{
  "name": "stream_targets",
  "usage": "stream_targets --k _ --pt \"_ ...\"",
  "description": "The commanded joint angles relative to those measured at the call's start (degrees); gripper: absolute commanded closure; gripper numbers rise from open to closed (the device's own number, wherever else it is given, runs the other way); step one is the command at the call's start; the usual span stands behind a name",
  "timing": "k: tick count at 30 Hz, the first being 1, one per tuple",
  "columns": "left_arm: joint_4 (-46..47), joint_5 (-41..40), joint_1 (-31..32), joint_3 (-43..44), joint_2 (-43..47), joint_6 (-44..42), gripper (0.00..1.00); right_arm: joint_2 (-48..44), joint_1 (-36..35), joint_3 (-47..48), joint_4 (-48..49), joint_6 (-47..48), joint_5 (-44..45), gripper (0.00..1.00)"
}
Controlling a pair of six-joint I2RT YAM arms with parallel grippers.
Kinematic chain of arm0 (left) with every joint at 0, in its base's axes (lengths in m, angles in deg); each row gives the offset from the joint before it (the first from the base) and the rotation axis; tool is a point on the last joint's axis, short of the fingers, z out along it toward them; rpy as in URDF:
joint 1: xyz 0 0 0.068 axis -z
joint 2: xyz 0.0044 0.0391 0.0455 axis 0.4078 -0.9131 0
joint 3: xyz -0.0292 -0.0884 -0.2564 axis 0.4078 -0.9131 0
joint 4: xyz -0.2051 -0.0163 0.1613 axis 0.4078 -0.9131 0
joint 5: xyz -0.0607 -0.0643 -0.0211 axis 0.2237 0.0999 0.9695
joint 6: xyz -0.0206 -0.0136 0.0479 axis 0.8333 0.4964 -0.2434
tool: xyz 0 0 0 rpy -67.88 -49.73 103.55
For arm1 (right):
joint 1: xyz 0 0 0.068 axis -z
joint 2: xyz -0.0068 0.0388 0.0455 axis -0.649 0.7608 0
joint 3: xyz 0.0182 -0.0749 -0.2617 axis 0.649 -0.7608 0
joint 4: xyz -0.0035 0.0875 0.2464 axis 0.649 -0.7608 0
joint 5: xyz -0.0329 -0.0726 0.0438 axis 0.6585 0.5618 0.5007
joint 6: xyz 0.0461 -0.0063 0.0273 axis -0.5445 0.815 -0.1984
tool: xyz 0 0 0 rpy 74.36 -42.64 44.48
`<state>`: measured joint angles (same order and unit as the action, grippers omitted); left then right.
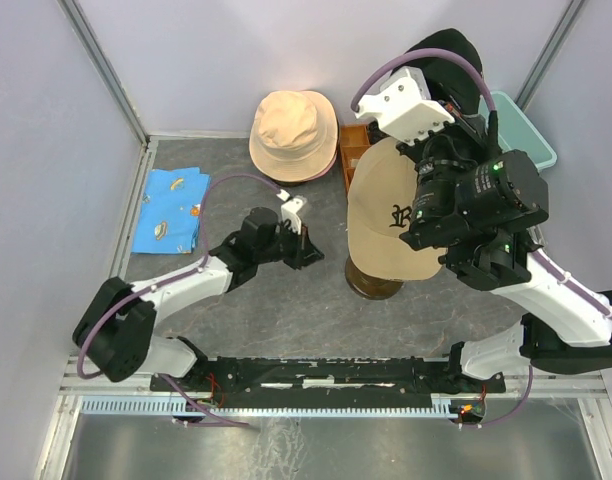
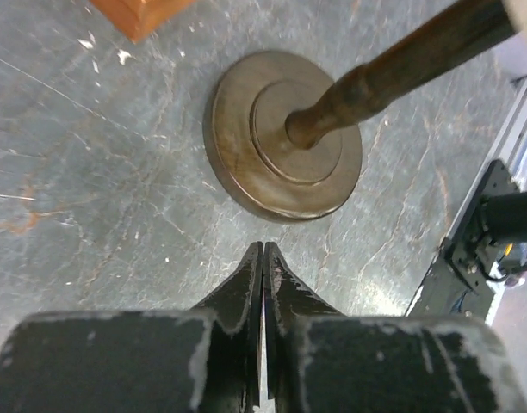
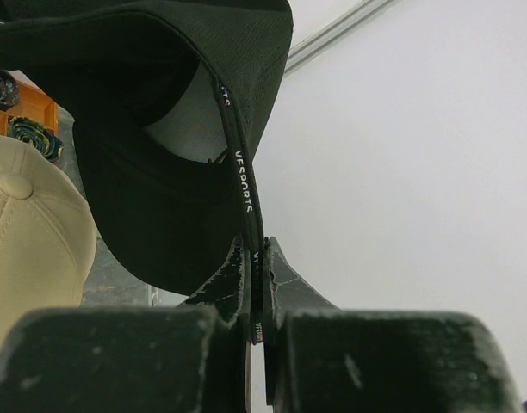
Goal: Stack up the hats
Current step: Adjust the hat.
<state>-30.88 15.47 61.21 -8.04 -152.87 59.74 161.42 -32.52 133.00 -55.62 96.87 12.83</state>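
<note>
Hats are only partly stacked. A tan cap (image 1: 386, 215) with a black emblem sits on top of a brown stand (image 1: 374, 285) in the middle of the table (image 1: 306, 320). The right gripper (image 3: 257, 258) is up above and behind the stand, its jaws pinching the thin back edge of a black cap (image 3: 160, 129). That cap hangs in the air over the tan cap's far side and, as far as can be seen, rests on nothing. Behind and to the left of the stand, a beige hat (image 1: 291, 135) lies on the table. A pink hat (image 1: 332, 162) seems to lie under it with only a sliver of brim showing, so those two look like a pair already stacked. The left gripper (image 2: 263, 258) hovers low, just left of the stand's round base, fingers pressed together and holding nothing. A teal tub (image 1: 534, 135) sits behind and to the right of the stand, and a blue cloth (image 1: 171, 205) lies well to its left. By the look of it, one cap is placed, the black one goes on next, and the beige and pink hats have yet to join the same pile.
</note>
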Motion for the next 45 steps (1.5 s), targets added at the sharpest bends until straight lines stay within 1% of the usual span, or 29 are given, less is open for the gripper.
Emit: stream_targets --k 1,3,4,6,8,9,11,12,15,18,24,25,27,29,32,34,36,37,41,43,45 --pt "11.4 -0.7 3.4 -1.2 -2.1 -5.2 0.97 -1.5 0.1 2.6 4.1 1.2 -2.0 1.0" --pt "13.2 -1.3 6.1 -3.2 -1.3 -7.1 0.97 -1.8 0.1 2.9 4.4 1.2 -2.0 1.0" --pt "14.4 -1.9 7.1 -4.2 -0.8 -7.7 0.95 -2.0 0.1 2.8 5.0 1.4 -2.0 1.0" --pt "15.5 -3.3 8.4 -5.2 -1.0 -8.1 0.85 -2.3 0.1 2.7 5.4 1.4 -1.8 1.0" --pt "15.8 -3.6 8.6 -4.7 -2.4 -8.0 0.7 -2.6 0.1 1.9 5.4 1.4 -1.5 1.0" --pt "15.8 -3.7 8.7 -4.2 -3.1 -8.1 0.65 -2.6 0.1 1.3 5.5 1.3 -1.3 1.0" --pt "15.4 -3.7 8.7 -2.3 -4.3 -8.4 0.56 -2.7 0.3 -0.5 5.2 1.3 -0.6 1.0" --pt "14.8 -3.9 8.8 -1.4 -4.6 -8.8 0.54 -2.6 0.4 -1.5 5.0 1.2 -0.1 1.0" --pt "13.6 -4.1 8.7 0.9 -4.7 -9.7 0.54 -2.2 0.4 -3.9 1.1 -1.8 1.3 1.0" --pt "13.1 -4.3 8.7 2.3 -4.5 -10.0 0.53 -1.9 0.5 -5.3 0.8 -2.5 2.2 1.0" --pt "11.4 -6.3 8.7 2.4 -1.8 -11.2 0.53 -1.5 0.5 -6.3 -4.5 -6.1 3.0 1.0" --pt "10.6 -7.0 8.6 2.4 -1.2 -11.5 0.53 -1.6 0.5 -6.9 -4.2 -6.1 3.2 1.0" --pt "8.3 -8.8 8.5 3.0 0.4 -11.7 0.53 -2.0 0.5 -6.8 -0.1 -4.4 3.1 1.0" --pt "5.0 -10.6 7.5 4.4 1.7 -10.7 0.53 -1.5 0.5 -3.2 0.8 -4.0 2.2 1.0" --pt "3.1 -9.6 2.8 5.8 5.4 -6.4 0.55 0.1 0.5 3.9 -0.6 -5.2 0.3 1.0" --pt "2.4 -8.9 -0.8 6.9 8.8 -4.2 0.55 1.4 0.3 9.4 -8.9 -11.2 -1.5 1.0" --pt "-1.0 -10.0 -3.8 10.3 11.4 -4.6 0.52 3.0 0.0 15.0 -18.0 -18.5 -3.4 1.0" --pt "-3.2 -11.4 -4.3 12.6 12.2 -6.0 0.48 3.8 -0.1 16.9 -20.4 -20.6 -4.3 1.0" --pt "-8.8 -16.5 -5.0 24.6 11.6 -9.4 0.37 7.3 -0.5 20.0 -23.5 -22.7 -7.9 1.0" --pt "-10.2 -16.8 -5.3 31.6 9.3 -10.7 0.32 9.8 -0.5 24.0 -27.3 -25.8 -9.9 1.0" --pt "-11.9 -16.2 -5.3 39.3 6.2 -12.3 0.29 12.3 -0.5 27.8 -30.9 -28.4 -12.1 1.0"
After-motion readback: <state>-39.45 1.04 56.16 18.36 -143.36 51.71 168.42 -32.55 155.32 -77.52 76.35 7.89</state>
